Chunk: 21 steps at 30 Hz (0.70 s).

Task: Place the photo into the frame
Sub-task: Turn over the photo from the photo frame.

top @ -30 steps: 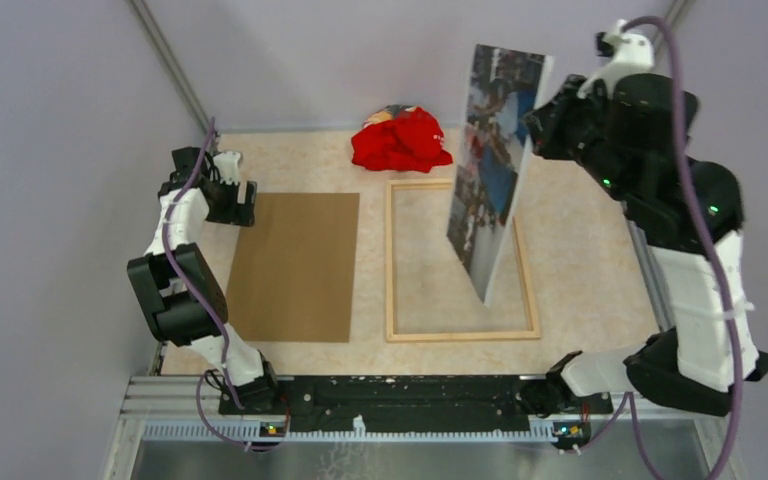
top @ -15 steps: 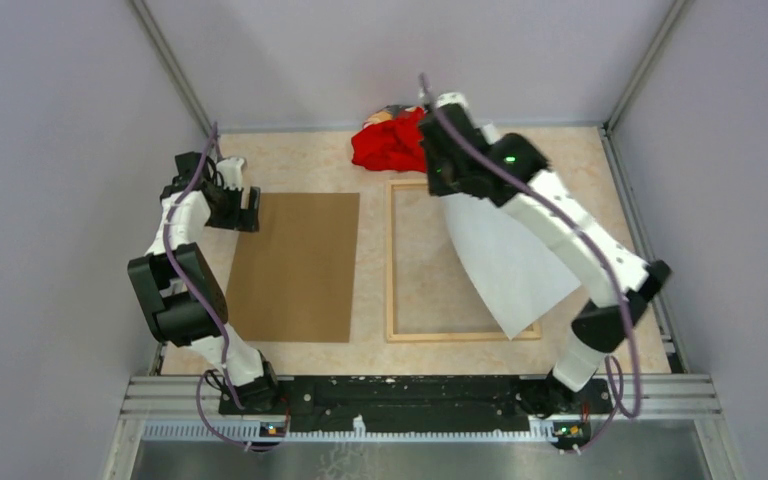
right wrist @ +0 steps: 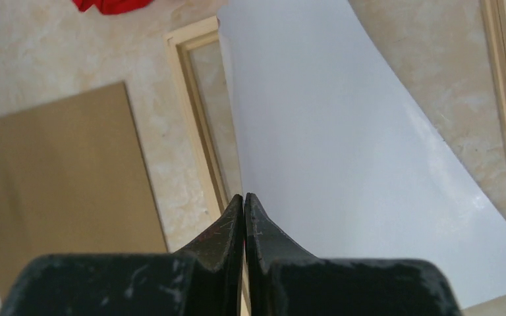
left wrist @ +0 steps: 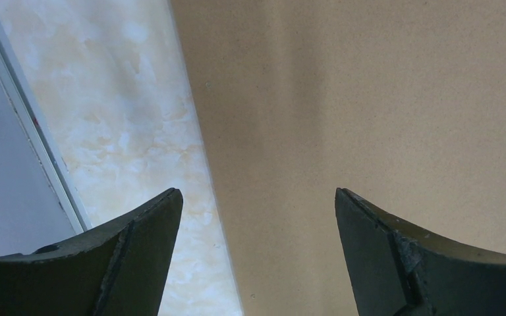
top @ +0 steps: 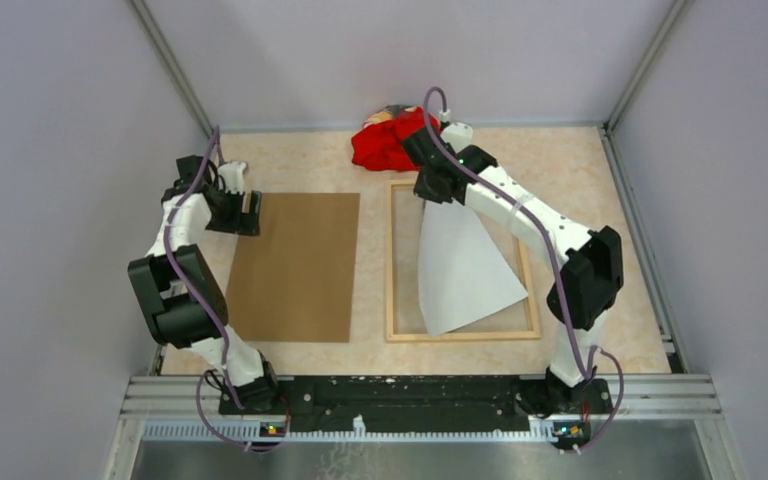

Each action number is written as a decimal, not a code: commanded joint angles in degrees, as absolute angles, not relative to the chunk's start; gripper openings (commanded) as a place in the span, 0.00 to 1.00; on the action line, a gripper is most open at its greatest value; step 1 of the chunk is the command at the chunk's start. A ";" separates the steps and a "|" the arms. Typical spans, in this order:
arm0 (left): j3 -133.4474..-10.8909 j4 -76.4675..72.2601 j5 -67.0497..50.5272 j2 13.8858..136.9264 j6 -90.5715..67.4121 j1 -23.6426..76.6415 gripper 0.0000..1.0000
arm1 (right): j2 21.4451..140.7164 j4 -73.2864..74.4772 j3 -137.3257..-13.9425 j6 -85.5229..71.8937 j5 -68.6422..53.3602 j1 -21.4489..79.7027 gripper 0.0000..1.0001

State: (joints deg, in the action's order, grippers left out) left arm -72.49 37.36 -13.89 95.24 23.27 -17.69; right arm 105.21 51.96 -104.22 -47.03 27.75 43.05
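Your right gripper (top: 432,183) is pinched shut on the far end of the photo (top: 465,270). The photo slants white back up across the frame (top: 392,262), right of the surface's middle, and its near right corner rides over the right rail. Release now and it likely settles skewed on that rail. Your left gripper (left wrist: 257,197) gapes wide and empty over the backing board (top: 295,265).

Plain lilac-grey walls (top: 60,150) with metal corner posts (top: 170,65) enclose a cream marbled tabletop (top: 580,170), evenly lit.

Table (top: 580,180): frame (top: 392,260), brown board (top: 295,265), red cloth (top: 385,145)
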 commanded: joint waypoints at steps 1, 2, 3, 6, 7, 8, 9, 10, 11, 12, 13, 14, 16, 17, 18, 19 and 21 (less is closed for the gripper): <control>-71.50 36.58 -13.75 92.98 24.30 -17.59 0.91 | 107.70 48.82 -103.83 -58.00 30.02 41.52 0.00; -71.43 36.56 -13.72 93.06 24.26 -17.62 0.91 | 108.30 49.36 -104.18 -59.22 30.33 41.49 0.00; -71.45 36.52 -13.67 93.21 24.27 -17.66 0.91 | 108.91 49.91 -104.60 -60.20 30.59 41.41 0.00; -71.48 36.35 -13.53 93.51 24.41 -17.56 0.91 | 110.65 52.34 -106.35 -61.84 32.29 41.35 0.00; -71.50 36.28 -13.47 93.59 24.44 -17.58 0.91 | 111.01 54.10 -106.76 -63.45 33.60 41.31 0.00; -71.51 36.21 -13.57 93.72 24.43 -17.61 0.90 | 111.10 55.45 -106.67 -65.01 34.76 41.19 0.00; -71.51 36.16 -13.70 93.95 24.48 -17.59 0.90 | 110.83 56.17 -106.11 -66.03 35.36 41.10 0.00; -71.59 36.16 -13.81 94.13 24.37 -17.59 0.90 | 110.32 55.97 -105.11 -66.61 35.58 40.86 0.00; -71.62 36.14 -13.91 94.27 24.28 -17.66 0.90 | 109.73 55.49 -103.94 -67.04 35.64 40.64 0.00; -71.56 36.19 -14.08 94.37 24.22 -17.63 0.90 | 109.10 54.22 -102.54 -67.10 35.82 40.42 0.00; -71.49 36.14 -14.13 94.46 24.19 -17.60 0.89 | 108.53 53.77 -101.35 -67.69 36.11 40.31 0.00; -71.39 36.02 -14.08 94.56 24.17 -17.61 0.89 | 108.03 53.18 -100.27 -68.21 36.06 40.06 0.00; -71.28 35.95 -14.13 94.57 24.17 -17.64 0.89 | 107.43 52.85 -98.80 -69.35 36.23 39.54 0.00; -71.20 35.95 -13.96 94.64 24.28 -17.61 0.89 | 107.25 52.77 -98.33 -69.81 36.17 39.24 0.00; -71.19 35.90 -13.90 94.66 24.26 -17.61 0.89 | 107.23 52.94 -98.15 -70.37 36.45 39.03 0.00; -71.10 35.86 -13.80 94.66 24.38 -17.66 0.89 | 107.29 53.32 -97.99 -71.31 36.82 38.89 0.00; -71.16 35.90 -13.82 94.74 24.44 -17.59 0.89 | 107.24 53.36 -97.72 -72.72 37.16 38.68 0.00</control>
State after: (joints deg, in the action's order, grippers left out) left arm -71.53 37.28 -13.67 95.13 23.97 -17.69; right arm 110.48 53.17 -97.93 -68.60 34.48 39.51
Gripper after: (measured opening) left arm 0.890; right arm 0.004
